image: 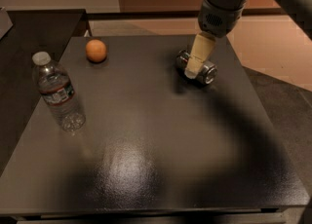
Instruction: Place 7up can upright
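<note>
The 7up can [208, 72] lies on its side on the dark table [146, 135], toward the back right, its shiny silver ends showing. My gripper [193, 70] reaches down from the upper right, and its cream-coloured fingers [199, 55] stand directly over the can's middle, hiding the label. I cannot tell if the fingers touch the can.
A clear plastic water bottle [57, 92] stands upright at the left side of the table. An orange [96, 50] sits at the back left. A second dark surface [29, 38] adjoins the table on the left. Tiled floor shows beyond the right edge.
</note>
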Robot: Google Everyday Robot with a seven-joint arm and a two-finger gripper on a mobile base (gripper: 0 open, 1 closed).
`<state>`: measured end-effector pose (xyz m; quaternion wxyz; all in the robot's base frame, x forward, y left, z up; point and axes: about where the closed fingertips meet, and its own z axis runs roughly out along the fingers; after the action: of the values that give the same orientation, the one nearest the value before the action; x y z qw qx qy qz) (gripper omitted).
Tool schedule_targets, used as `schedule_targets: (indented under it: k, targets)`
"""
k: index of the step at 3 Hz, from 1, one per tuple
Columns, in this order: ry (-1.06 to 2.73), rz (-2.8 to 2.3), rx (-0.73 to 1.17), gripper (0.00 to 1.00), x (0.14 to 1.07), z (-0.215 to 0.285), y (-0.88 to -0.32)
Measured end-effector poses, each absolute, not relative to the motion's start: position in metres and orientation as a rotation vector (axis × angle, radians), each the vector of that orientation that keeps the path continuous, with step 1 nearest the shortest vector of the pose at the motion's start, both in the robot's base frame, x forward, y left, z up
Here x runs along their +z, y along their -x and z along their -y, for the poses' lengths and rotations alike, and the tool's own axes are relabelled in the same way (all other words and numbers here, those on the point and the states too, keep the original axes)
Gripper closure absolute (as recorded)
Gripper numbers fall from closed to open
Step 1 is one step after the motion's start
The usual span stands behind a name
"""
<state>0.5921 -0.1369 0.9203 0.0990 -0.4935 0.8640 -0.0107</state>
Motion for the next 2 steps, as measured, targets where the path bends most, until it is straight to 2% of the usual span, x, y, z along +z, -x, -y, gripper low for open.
schedule_targets:
  k: [2]
  targets:
    - [1.267,-2.724,0.034,0.0,0.897,0.119,-0.631]
